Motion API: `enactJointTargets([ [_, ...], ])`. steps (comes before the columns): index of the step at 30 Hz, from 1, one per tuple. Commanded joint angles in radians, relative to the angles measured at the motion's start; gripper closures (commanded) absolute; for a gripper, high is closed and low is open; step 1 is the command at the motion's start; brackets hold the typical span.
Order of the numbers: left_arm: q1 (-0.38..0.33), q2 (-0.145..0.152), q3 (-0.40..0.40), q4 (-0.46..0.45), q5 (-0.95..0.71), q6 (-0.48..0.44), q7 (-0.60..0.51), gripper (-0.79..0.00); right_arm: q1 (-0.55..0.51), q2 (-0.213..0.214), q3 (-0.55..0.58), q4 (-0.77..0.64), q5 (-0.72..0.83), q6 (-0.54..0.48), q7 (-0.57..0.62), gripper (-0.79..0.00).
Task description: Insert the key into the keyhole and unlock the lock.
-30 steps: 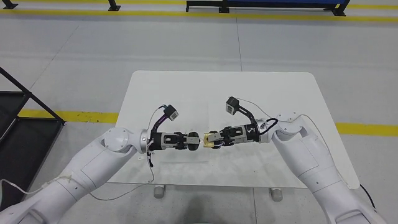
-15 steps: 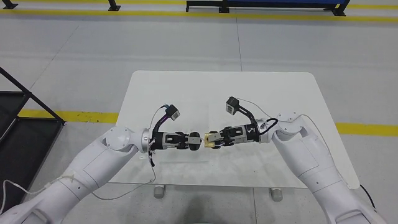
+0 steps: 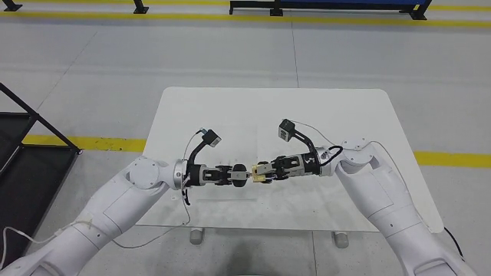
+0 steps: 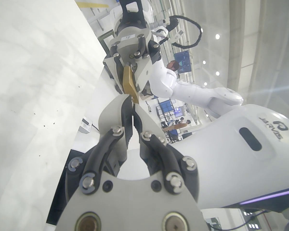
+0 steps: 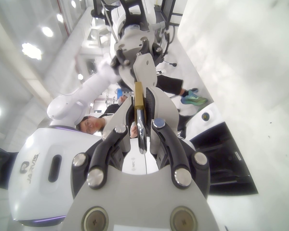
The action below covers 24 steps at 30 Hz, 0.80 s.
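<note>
Our two arms bend inward, left gripper point(image 4: 132, 104) and right gripper point(image 5: 141, 97) both clamped tight, tips meeting nose to nose.

Top view looks down at the table point(image 3: 345, 107); wrist views face each other closely, sharing the lock point(image 4: 127, 82).

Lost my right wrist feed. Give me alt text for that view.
The right end effector is shut on a brass padlock with a silver shackle, the shackle pointing back toward the camera. The left end effector faces it, fingertips at the padlock's far end; the white table runs alongside.
</note>
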<state>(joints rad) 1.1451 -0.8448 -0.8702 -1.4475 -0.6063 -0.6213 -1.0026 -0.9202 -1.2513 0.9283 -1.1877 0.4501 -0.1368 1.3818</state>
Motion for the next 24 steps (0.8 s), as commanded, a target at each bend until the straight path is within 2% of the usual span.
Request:
enactJointTargets([
  [1, 0.007, -0.001, -0.008, -0.005, 0.021, -0.011, 0.015, 0.000, 0.000, 0.000, 0.000, 0.000, 0.000, 0.000, 0.000, 0.000],
  [24, 0.088, -0.007, -0.096, -0.082, 0.333, -0.126, 0.212, 0.000, 0.000, 0.000, 0.000, 0.000, 0.000, 0.000, 0.000, 0.000],
])
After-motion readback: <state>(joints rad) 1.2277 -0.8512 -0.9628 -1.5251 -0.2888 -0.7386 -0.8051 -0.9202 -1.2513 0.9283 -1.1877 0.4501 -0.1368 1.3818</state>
